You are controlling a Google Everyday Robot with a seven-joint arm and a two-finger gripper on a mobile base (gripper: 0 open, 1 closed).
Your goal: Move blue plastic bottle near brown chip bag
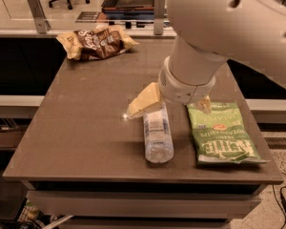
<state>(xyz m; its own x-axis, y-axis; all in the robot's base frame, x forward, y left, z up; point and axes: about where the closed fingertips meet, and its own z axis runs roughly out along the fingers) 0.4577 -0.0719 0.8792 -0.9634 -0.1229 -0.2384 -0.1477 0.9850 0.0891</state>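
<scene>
The blue plastic bottle (158, 136) lies on its side at the front middle of the table, its far end hidden under my arm. The brown chip bag (96, 42) lies crinkled at the table's far left corner, far from the bottle. My gripper (174, 104) hangs over the bottle's far end. One cream finger (144, 100) shows just left of the bottle and the other (205, 105) to its right, above the green bag's top edge. The fingers stand apart and hold nothing.
A flat green chip bag (222, 133) lies right of the bottle, close beside it. The brown table (81, 123) ends just in front of the bottle and bag. A rail with posts (36, 13) runs behind the table.
</scene>
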